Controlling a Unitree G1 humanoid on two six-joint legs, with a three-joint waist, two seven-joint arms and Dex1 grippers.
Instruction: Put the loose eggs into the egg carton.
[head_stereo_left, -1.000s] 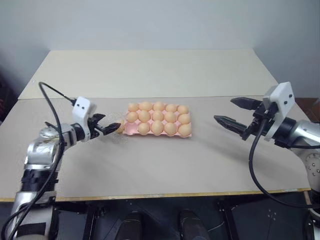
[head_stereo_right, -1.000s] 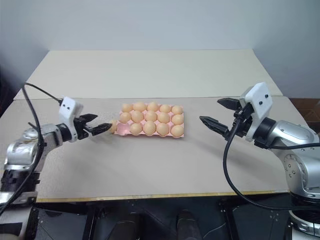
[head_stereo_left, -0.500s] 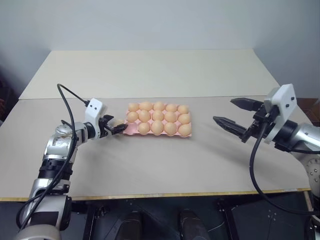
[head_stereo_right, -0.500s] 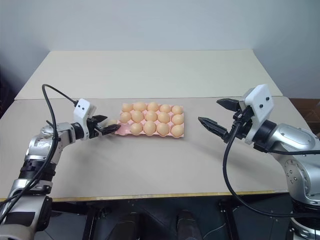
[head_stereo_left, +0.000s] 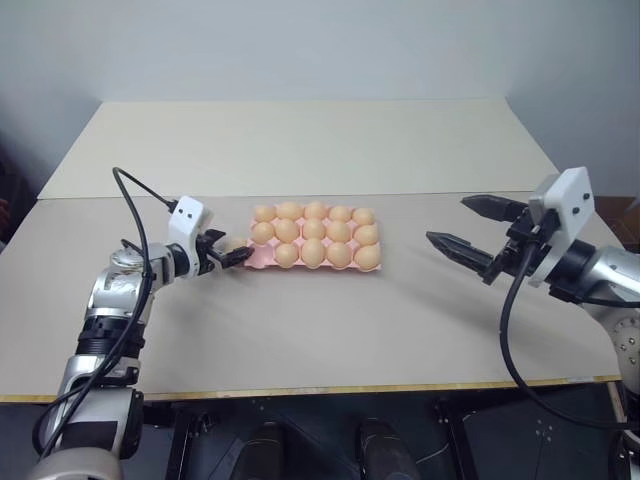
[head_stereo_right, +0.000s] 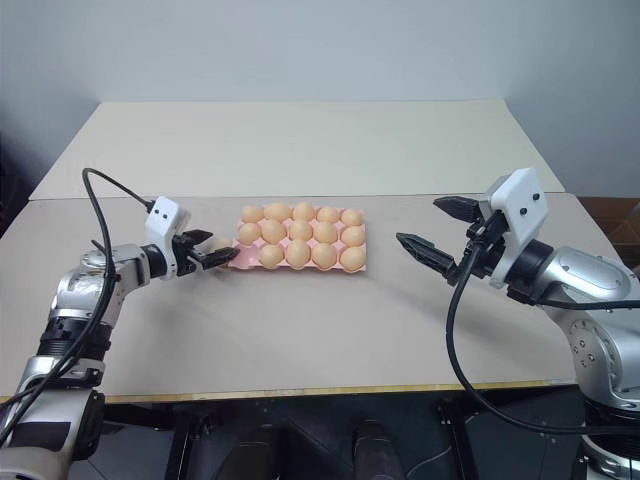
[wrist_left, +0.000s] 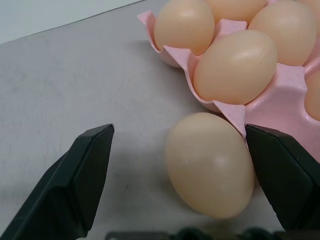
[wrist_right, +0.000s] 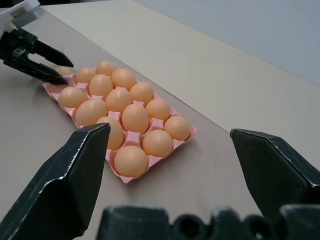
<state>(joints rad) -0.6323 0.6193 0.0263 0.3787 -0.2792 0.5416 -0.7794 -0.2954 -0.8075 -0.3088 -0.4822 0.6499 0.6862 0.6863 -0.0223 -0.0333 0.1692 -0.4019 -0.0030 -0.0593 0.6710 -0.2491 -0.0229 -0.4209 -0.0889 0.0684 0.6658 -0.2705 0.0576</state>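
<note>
The pale-pink egg carton (head_stereo_left: 254, 259) lies mid-table with eggs (head_stereo_left: 314, 232) in most cups; its near left corner cup looks empty. One loose egg (wrist_left: 210, 162) rests on the table against the carton's (wrist_left: 282, 102) left edge. My left gripper (head_stereo_left: 232, 247) is open and low over the table, one finger on each side of that loose egg (head_stereo_left: 237, 243), not closed on it. My right gripper (head_stereo_left: 448, 219) hangs open and empty above the table, well to the right of the carton. The right wrist view shows the carton (wrist_right: 52, 88) and the left gripper (wrist_right: 42, 62) at its far end.
The carton sits on the nearer of two beige tables (head_stereo_left: 300, 330); the farther table (head_stereo_left: 300, 140) adjoins it behind. Black cables loop from both wrists. Bare tabletop lies in front of the carton and between it and the right gripper.
My left gripper has moved in toward the carton, and its fingers now stand around the loose egg. Over the last half second it has held still. The right arm has not moved.
</note>
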